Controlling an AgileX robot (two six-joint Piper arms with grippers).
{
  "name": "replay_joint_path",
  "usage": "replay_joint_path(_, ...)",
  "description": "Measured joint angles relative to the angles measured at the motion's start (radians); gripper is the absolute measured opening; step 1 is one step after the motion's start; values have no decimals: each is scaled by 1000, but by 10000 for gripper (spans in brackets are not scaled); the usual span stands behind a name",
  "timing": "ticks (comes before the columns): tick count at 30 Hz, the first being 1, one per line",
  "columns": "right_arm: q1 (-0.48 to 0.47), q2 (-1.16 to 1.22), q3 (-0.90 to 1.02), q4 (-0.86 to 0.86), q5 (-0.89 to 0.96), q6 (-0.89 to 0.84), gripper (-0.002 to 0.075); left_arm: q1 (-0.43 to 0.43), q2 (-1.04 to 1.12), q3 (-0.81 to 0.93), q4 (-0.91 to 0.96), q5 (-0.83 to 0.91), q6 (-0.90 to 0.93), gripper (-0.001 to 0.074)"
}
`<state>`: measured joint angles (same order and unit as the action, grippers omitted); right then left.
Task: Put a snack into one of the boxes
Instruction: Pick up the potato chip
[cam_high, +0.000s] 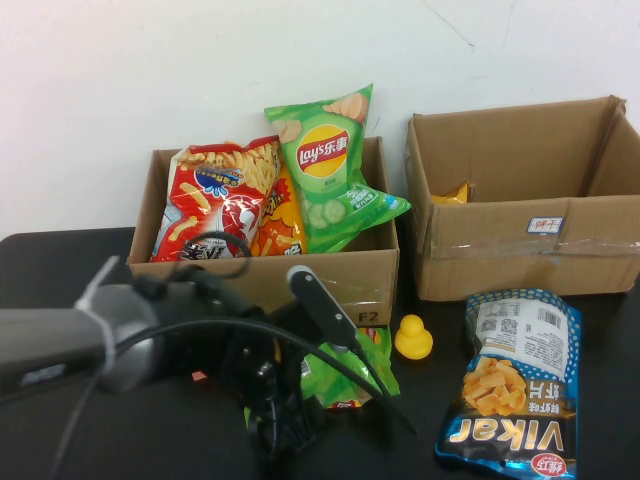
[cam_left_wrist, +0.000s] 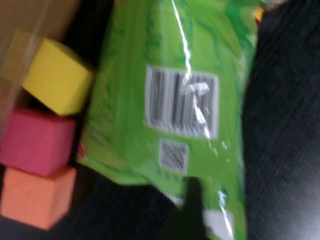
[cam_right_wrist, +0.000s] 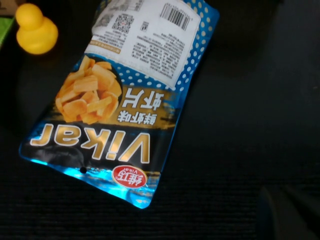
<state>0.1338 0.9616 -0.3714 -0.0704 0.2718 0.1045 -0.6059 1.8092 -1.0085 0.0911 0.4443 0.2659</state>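
Green snack bag (cam_high: 352, 375), glossy crinkled foil, lies lower centre on the black table (cam_high: 100, 440), in front of the left cardboard box (cam_high: 350, 275). Left gripper (cam_high: 285, 425) pitched down at lower centre beside bag; jaw state: can't tell. Right gripper not in high view; jaws can't tell.

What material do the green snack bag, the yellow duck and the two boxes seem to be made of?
Green snack bag, under the left claw: thin glossy plastic film, judging by its bright glare streaks and creases. Yellow duck: smooth, probably rubber or soft plastic. Left box and right box: matte brown cardboard; the right one carries shiny clear tape. The right claw is out of view.
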Motion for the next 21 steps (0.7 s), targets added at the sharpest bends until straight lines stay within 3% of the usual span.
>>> replay_joint_path(4, 0, 0, 0, 1, -2, 0, 0, -8, 67, -33, 108, -31, -66, 670)
replay_joint_path(10, 0, 0, 0, 4, -2, 0, 0, -8, 191, -82, 213, -38, -136, 664)
replay_joint_path(13, 0, 0, 0, 4, -2, 0, 0, -8, 217, -105, 222, -21, -154, 567)
replay_joint_path(21, 0, 0, 0, 4, -2, 0, 0, -8, 217, -137, 233, -27, -168, 119)
